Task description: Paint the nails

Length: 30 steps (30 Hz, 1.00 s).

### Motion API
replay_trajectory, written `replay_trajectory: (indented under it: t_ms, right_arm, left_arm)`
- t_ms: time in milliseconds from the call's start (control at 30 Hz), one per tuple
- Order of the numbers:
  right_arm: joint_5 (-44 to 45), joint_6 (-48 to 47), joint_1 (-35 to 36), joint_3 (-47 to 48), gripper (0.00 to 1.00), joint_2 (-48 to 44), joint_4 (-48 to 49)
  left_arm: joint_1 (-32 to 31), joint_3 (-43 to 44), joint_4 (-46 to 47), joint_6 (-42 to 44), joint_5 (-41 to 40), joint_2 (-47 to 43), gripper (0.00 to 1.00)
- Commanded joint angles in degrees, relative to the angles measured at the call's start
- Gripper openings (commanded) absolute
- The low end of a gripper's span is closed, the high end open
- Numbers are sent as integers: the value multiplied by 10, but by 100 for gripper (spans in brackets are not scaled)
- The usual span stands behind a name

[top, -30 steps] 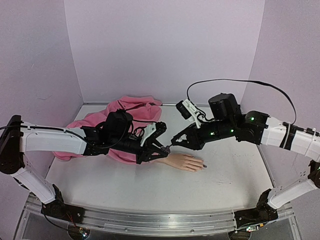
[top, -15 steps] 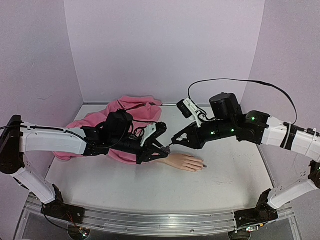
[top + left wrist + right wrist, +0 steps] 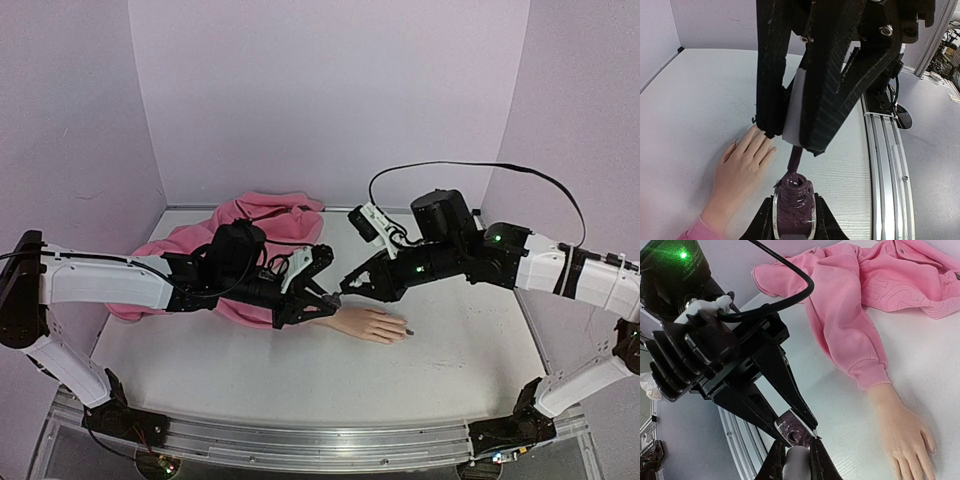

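The left jaws are clamped on the polish bottle (image 3: 793, 207). The right jaws are pinched shut on its white cap (image 3: 792, 110), whose brush stem is sunk in the bottle's neck. The nails (image 3: 407, 331) are seen on the mannequin hand (image 3: 372, 324), laid flat on the counter (image 3: 250, 370), just right of both jaws and apart from them.

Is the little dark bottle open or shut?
Open: the white cap is lifted off the small dark purple bottle, brush stem dipping inside.

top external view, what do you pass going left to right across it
left arm's shoulder → pink sweatshirt → left gripper with the polish bottle → mannequin hand → right arm's white forearm
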Motion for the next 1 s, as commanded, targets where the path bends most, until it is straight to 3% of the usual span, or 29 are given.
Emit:
replay_trajectory:
  t_ms: [0, 600, 800, 967]
  right_arm:
    - [-23, -7, 4, 19, 0, 9, 0]
    - [-58, -2, 6, 47, 0, 43, -45]
    - [-209, -103, 6, 123, 0, 114, -161]
    - [-256, -159, 6, 141, 0, 148, -188]
  left_arm:
    - [-2, 2, 27, 4, 7, -26, 0]
    - [-3, -4, 24, 14, 24, -41, 0]
    - [-2, 8, 21, 17, 110, -54, 0]
    - [-2, 24, 17, 3, 128, -60, 0]
